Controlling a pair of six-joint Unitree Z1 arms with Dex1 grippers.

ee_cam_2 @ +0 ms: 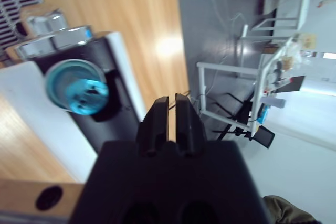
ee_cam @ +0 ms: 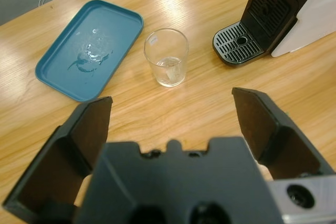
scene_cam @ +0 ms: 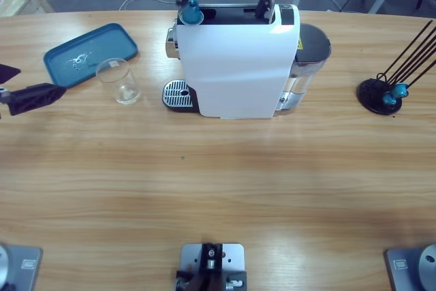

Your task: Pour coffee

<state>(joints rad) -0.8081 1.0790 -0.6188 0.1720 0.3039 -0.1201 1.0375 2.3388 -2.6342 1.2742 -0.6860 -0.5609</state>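
At the desk's left edge we find the left gripper, a black wedge mostly cut off by the frame; its wrist view shows the gripper with jaws spread wide and nothing between them. Near the rear left corner lies a teal tray, a flat, rounded rectangle with wet smears on it. Just beside the tray, toward the middle, stands a clear glass, a plain smooth cylinder, upright. The left wrist view shows the glass with only a pale glint at the bottom; we make out no dark coffee in it, nor anywhere else.

At the rear middle sits the white machine, a glossy boxy body with a round slotted metal drip grille at its left foot. A teal capsule sits on its top. The grey water tank behind its right side is half hidden.

The right gripper hangs above the machine with jaws pressed together, empty; from above it is blurred and cropped at the top edge.

Near the right edge, a black round stand with thin rods holds teal capsules.
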